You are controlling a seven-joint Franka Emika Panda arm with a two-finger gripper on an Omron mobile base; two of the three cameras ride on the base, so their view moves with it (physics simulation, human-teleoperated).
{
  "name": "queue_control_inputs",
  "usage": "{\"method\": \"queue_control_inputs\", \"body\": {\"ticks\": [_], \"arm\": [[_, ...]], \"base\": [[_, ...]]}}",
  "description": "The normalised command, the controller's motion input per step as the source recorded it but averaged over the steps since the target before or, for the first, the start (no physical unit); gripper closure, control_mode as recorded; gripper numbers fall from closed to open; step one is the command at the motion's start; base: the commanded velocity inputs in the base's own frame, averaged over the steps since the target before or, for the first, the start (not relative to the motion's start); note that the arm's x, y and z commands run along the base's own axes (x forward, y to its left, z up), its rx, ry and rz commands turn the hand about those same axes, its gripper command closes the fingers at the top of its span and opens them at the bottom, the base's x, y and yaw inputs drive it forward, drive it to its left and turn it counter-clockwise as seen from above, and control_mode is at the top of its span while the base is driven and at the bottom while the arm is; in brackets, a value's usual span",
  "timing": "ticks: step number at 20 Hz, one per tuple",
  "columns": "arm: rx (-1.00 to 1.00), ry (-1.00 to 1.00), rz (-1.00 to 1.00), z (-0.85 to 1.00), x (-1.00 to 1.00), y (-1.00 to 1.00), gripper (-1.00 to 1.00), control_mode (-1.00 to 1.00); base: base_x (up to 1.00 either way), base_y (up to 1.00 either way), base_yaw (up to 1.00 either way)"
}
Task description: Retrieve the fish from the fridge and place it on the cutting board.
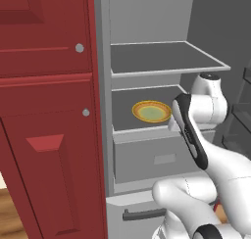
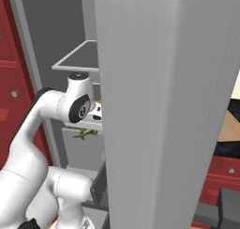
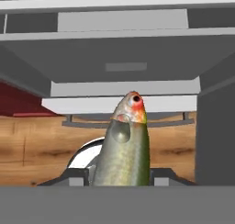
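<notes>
The fish (image 3: 124,149) stands up between my fingertips in the hand view, grey-green with a red-orange head, its head pointing away from the hand. My gripper (image 3: 122,178) is shut on the fish. From the right base view its green forked tail (image 2: 84,134) sticks out under the hand, just in front of the fridge (image 1: 147,61) drawer. The arm hides the hand in the left base view. A strip of light tan wood (image 2: 232,125), apparently the cutting board, lies on the dark countertop past the door.
A round yellow-orange plate (image 1: 151,111) sits on the fridge's lower shelf above the pull-out drawer (image 1: 147,157). The dark handle (image 1: 142,214) is low down. The open fridge door (image 2: 164,106) stands close on the right. Red cabinets (image 1: 46,110) flank the left.
</notes>
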Motion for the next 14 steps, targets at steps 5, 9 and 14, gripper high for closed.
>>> {"method": "queue_control_inputs", "body": {"ticks": [5,9,14], "arm": [[0.00,0.16,-0.03,0.55,-0.57,0.12,1.00,-1.00],[0.00,0.08,-0.02,0.35,-0.61,0.03,1.00,-1.00],[0.00,0.00,0.00,0.11,-0.68,0.09,1.00,-1.00]], "base": [[0.00,0.00,0.00],[0.00,0.00,0.00],[0.00,0.00,0.00]]}}
